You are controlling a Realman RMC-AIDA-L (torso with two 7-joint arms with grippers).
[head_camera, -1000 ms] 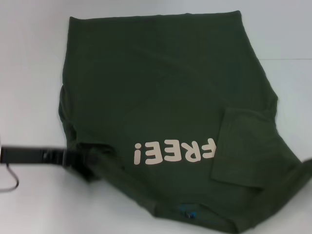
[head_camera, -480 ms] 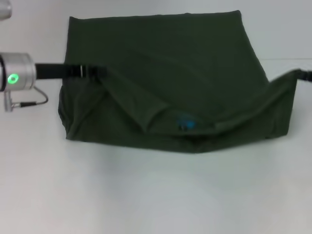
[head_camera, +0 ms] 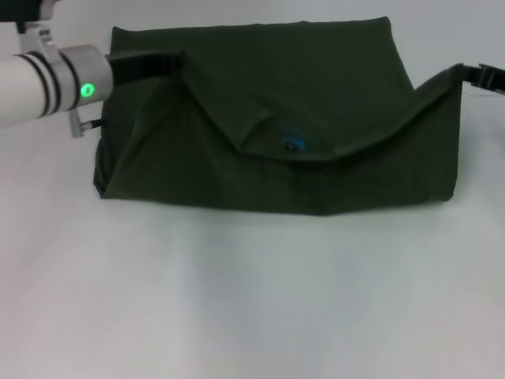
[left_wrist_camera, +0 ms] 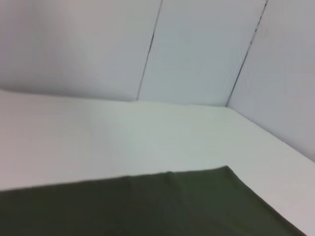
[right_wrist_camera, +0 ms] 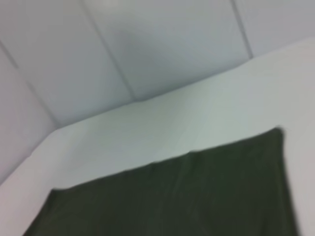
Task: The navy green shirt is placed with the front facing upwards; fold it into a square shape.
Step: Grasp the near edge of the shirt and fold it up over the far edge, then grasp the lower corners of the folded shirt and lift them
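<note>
The navy green shirt (head_camera: 316,103) lies on the white table, doubled over on itself, with its back side up. Its blue neck label (head_camera: 294,144) shows mid-fold, and the lettering is hidden. My left gripper (head_camera: 172,61) is shut on the lifted left corner of the folded layer. At the right edge my right gripper (head_camera: 465,75) is shut on the lifted right corner. The collar sags between the two grips. Both wrist views show the flat far part of the shirt (left_wrist_camera: 147,206) (right_wrist_camera: 172,196), but no fingers.
White table (head_camera: 252,300) stretches in front of the shirt, toward me. Pale wall panels (left_wrist_camera: 197,49) stand behind the table's far edge. No other objects show.
Both grippers have carried the shirt's collar end away from me, over the body toward the far hem. The lettering is now covered, and the fold line lies nearer the far side.
</note>
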